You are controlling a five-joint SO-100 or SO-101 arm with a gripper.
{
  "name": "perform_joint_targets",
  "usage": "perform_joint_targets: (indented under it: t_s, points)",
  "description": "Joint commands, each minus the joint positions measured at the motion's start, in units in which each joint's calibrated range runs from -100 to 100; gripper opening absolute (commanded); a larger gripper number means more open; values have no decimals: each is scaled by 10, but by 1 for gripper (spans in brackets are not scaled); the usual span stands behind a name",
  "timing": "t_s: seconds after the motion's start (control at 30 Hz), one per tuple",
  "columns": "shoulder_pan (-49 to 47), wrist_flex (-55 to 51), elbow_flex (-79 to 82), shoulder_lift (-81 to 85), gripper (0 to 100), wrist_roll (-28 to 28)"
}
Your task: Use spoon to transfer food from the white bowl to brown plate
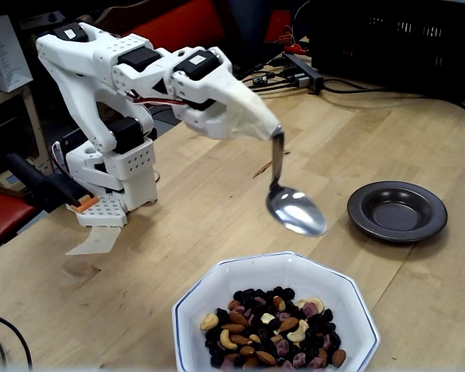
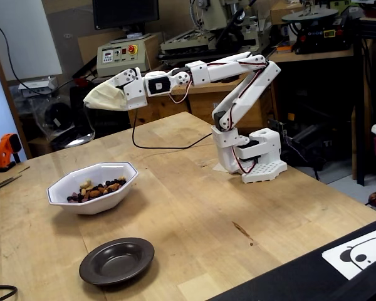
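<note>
The white arm reaches out from its base, forearm near level and wrist angled downward, its gripper [image 1: 273, 130] wrapped in cream tape that hides the jaws, poised above the white bowl's [image 1: 217, 291] far rim.

The shiny metal spoon [image 1: 294, 209] hangs handle-up in the air, its empty oval bowl above the far rim of the white bowl [image 1: 349, 306]. That octagonal, blue-rimmed bowl holds the food [image 1: 271, 329], a heap of cashews, almonds, raisins and purplish berries. The brown plate [image 1: 397, 211], dark, glossy and empty, sits apart on the table.
</note>
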State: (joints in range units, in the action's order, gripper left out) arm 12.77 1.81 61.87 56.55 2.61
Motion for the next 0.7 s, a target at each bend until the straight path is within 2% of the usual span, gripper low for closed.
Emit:
perform_joint_targets:
  t_s: [0.0,0.23,0.67]
  points:
    - [46,12,-10,9,4,-1]
    - [112,14,-9,1,4,-1]
    - [120,16,1,0,4,-1]
